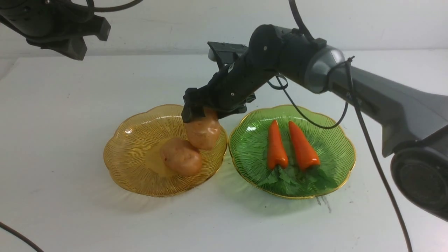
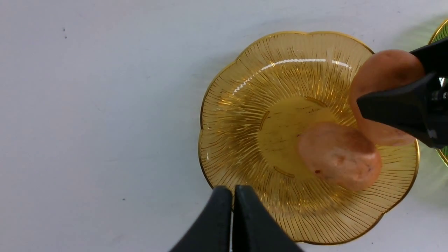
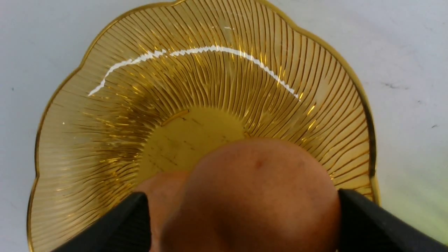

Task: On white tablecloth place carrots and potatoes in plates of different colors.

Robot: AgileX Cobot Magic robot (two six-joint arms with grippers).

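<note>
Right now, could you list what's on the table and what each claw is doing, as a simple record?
Surface: white tablecloth
Amber plate: one potato lying inside; second potato by the rim, touching the first
Green plate: two carrots, side by side
Right gripper: jaws spread around the second potato
Left gripper: shut, empty, raised

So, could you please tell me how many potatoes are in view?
2. The lying potato is in the amber plate; the second potato leans on it, between the right tool's jaws.
</note>
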